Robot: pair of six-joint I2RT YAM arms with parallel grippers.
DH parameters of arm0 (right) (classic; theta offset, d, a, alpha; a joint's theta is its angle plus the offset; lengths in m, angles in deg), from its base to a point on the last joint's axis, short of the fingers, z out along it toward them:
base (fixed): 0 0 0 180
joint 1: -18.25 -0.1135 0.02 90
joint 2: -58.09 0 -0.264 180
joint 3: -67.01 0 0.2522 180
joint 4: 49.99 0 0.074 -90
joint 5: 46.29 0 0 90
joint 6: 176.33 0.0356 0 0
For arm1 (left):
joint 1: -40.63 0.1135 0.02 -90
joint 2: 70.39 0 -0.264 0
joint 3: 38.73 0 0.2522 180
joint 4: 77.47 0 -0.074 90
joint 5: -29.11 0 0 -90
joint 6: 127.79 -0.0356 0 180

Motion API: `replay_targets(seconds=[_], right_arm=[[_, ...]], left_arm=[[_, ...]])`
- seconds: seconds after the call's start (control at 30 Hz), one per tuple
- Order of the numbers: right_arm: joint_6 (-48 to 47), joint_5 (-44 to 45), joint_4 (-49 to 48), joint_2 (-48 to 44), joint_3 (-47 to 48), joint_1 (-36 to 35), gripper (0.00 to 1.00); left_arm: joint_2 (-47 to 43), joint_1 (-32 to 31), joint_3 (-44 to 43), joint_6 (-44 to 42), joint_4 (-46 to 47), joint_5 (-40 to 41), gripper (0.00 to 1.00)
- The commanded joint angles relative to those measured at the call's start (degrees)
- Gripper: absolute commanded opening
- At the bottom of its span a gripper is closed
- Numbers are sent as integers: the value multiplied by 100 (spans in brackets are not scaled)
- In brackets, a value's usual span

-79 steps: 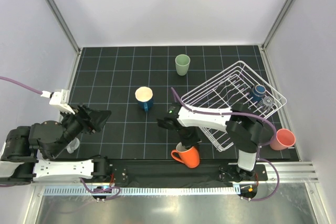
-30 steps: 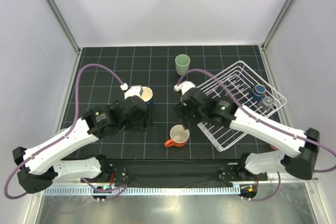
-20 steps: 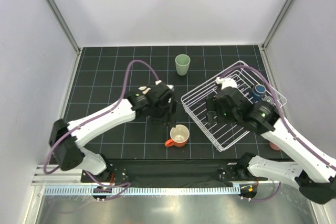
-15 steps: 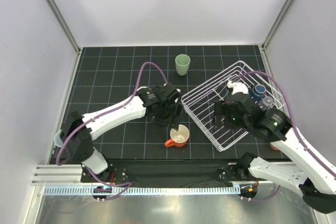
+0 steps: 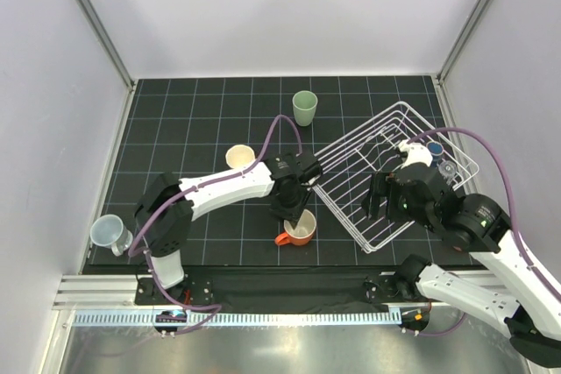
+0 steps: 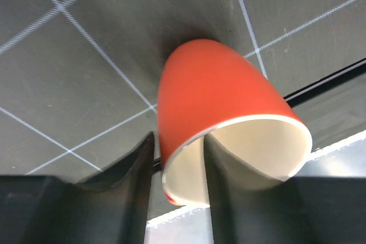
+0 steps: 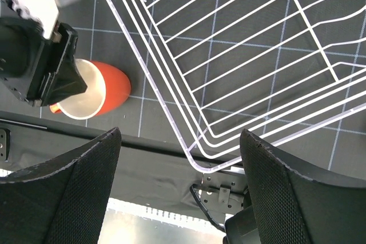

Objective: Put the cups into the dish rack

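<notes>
An orange mug (image 5: 299, 228) stands upright on the black mat near the front edge. My left gripper (image 5: 293, 209) is down on it, closing on the rim wall, one finger inside the cream interior and one outside (image 6: 178, 141). The white wire dish rack (image 5: 349, 151) lies at the right, with a navy cup (image 5: 434, 149) and a clear glass (image 5: 449, 167) in its far corner. My right gripper (image 5: 382, 203) hovers open over the rack's near part, nothing between its fingers (image 7: 180, 134). A blue mug with a cream inside (image 5: 238, 158) and a pale green tumbler (image 5: 304, 108) stand on the mat.
A clear cup (image 5: 107, 232) sits at the mat's left edge by the left arm's base. In the right wrist view the rack's near corner rim (image 7: 153, 88) lies beside the orange mug (image 7: 111, 87). White walls and metal posts close in the mat.
My left gripper has swung right from the mat's left side to the orange mug and is closing over its rim. The right arm has drawn back to the right over the rack, jaws open.
</notes>
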Motion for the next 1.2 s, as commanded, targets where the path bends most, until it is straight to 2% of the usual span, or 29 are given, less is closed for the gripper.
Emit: replay_targets(seconds=[0.0, 0.07, 0.13, 0.17, 0.33, 0.47, 0.57, 0.77, 0.93, 0.97, 1.03, 1.07, 1.13, 1.17], right_arm=[[99, 81, -52, 81, 246, 11, 84], [81, -59, -113, 151, 299, 11, 85], [-94, -331, -333, 318, 247, 11, 85], [-173, -672, -455, 405, 142, 11, 85], [-393, -1043, -562, 783, 88, 37, 86], [-525, -1570, -842, 968, 448, 72, 86], [-710, -2194, -1036, 1179, 755, 99, 86], [-1008, -2827, -1387, 1539, 1371, 125, 86], [-1150, -3565, -1730, 1795, 1564, 230, 89], [-1150, -3732, -1922, 1830, 1556, 291, 89], [-983, -3943, -2195, 1874, 1469, 414, 91], [-878, -4293, -2597, 1883, 1407, 598, 91], [-483, -4672, -3378, 1935, 1179, 827, 92], [-325, -4970, -3627, 1970, 1117, 915, 92]], left_arm=[[-2, -106, -184, -121, -34, -146, 30], [-10, -106, -193, -94, -25, -190, 22], [-45, -97, -280, -112, -60, -199, 9], [-45, -89, -359, -138, -156, -199, 0], [-230, 61, -737, -24, -333, -567, 0], [-563, 394, -1447, 64, -631, -962, 0], [-862, 955, -1774, 283, -632, -1612, 0], [-1214, 1755, -2241, 836, -123, -2745, 0], [-1776, 2380, -1505, 1996, 1589, -3345, 0], [-1934, 2555, -1381, 2485, 2279, -3398, 0], [-2119, 2697, -926, 2988, 3003, -3451, 0], [-2285, 2811, -766, 3504, 3903, -3451, 0], [-2409, 2899, -266, 4052, 4760, -3390, 0], [-2462, 2917, -98, 4559, 5548, -3372, 0]])
